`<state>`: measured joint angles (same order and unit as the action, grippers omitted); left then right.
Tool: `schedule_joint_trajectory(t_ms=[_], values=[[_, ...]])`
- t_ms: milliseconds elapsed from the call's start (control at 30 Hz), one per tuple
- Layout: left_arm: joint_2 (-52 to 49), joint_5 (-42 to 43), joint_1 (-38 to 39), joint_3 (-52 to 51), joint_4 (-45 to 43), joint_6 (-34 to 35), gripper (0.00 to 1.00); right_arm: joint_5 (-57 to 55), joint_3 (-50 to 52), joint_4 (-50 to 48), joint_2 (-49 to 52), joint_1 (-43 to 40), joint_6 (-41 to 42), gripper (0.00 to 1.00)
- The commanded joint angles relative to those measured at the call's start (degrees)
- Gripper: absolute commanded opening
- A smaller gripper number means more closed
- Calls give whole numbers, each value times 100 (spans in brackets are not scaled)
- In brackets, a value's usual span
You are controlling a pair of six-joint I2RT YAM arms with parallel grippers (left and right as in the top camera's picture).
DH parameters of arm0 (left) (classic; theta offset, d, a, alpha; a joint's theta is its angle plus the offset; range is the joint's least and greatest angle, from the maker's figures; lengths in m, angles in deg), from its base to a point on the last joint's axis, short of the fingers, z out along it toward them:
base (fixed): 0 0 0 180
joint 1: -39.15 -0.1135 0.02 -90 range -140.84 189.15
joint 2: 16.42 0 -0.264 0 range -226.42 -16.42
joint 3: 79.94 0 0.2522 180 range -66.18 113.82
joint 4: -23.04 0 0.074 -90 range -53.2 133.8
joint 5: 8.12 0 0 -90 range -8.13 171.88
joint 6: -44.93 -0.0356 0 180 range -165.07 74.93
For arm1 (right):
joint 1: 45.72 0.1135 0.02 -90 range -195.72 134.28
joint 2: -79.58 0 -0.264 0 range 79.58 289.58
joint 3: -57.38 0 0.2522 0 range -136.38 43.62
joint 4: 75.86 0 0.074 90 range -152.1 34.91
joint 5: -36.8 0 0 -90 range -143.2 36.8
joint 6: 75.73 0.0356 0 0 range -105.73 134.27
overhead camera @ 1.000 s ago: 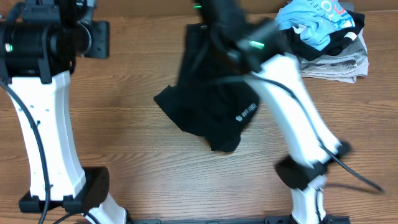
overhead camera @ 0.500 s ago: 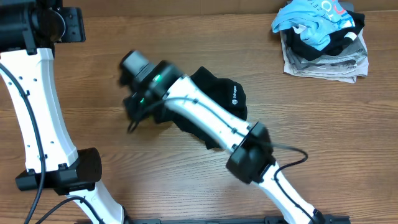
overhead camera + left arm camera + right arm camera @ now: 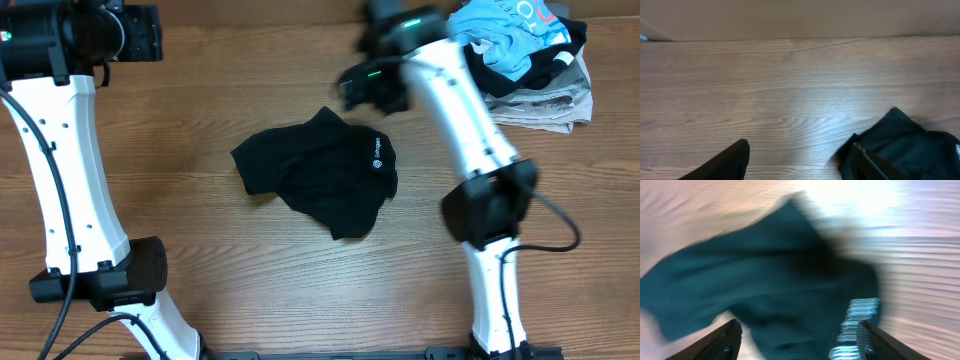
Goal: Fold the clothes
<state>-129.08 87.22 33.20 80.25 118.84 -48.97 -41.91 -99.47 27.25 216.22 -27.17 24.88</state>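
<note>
Overhead, the black garment point(image 3: 310, 175) lies loosely bunched at the middle of the wooden counter point(image 3: 200, 240), with its white round logo point(image 3: 377, 160) face up near its right edge. The right tool point(image 3: 799, 324) hangs by the garment's far right corner. Its blurred wrist view shows both fingers spread, gripping nothing, with the cloth below them. The left tool point(image 3: 799, 146) is at the counter's far left, well apart from the garment, with its fingers spread over bare wood. A light blue shirt point(image 3: 505, 40) sits on grey-white patterned folded fabric point(image 3: 535, 105) in the far right corner.
</note>
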Motion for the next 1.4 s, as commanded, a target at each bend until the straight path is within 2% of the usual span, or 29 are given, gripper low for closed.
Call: schedule_joint_trajectory(t_ms=[0,200,400,467,500,567,600,667,833,1000,1233,1367], values=[[-153,201,122,55,31,-133,69,205,442,-103,-258,-437,-568,77],[-463,201,308,48,39,-146,70,1001,1471,-691,-258,-960,-1248,75],[-807,201,415,42,39,-144,70,1585,2433,-1445,-258,-907,-1537,70],[-896,201,417,39,39,-144,69,1582,2697,-1725,-258,-850,-1510,64],[-949,199,417,35,39,-144,69,1585,2789,-1825,-258,-831,-1488,58],[-981,197,417,35,39,-146,69,1593,2918,-1974,-258,-798,-1488,40],[-986,197,415,35,37,-146,69,1591,2940,-2022,-258,-787,-1484,26],[-986,197,415,35,17,-146,69,1563,2931,-2144,-260,-789,-1351,4],[-984,199,417,35,-74,-146,67,1244,2304,-1884,-313,-837,-1211,4],[-905,201,417,76,-142,-144,65,909,802,-973,-584,-728,-1211,4],[-433,216,415,188,-129,-133,66,717,-1300,-48,-1023,-216,-1185,4],[-61,219,411,188,-127,-197,66,603,-1670,-17,-1097,219,-1097,4]])
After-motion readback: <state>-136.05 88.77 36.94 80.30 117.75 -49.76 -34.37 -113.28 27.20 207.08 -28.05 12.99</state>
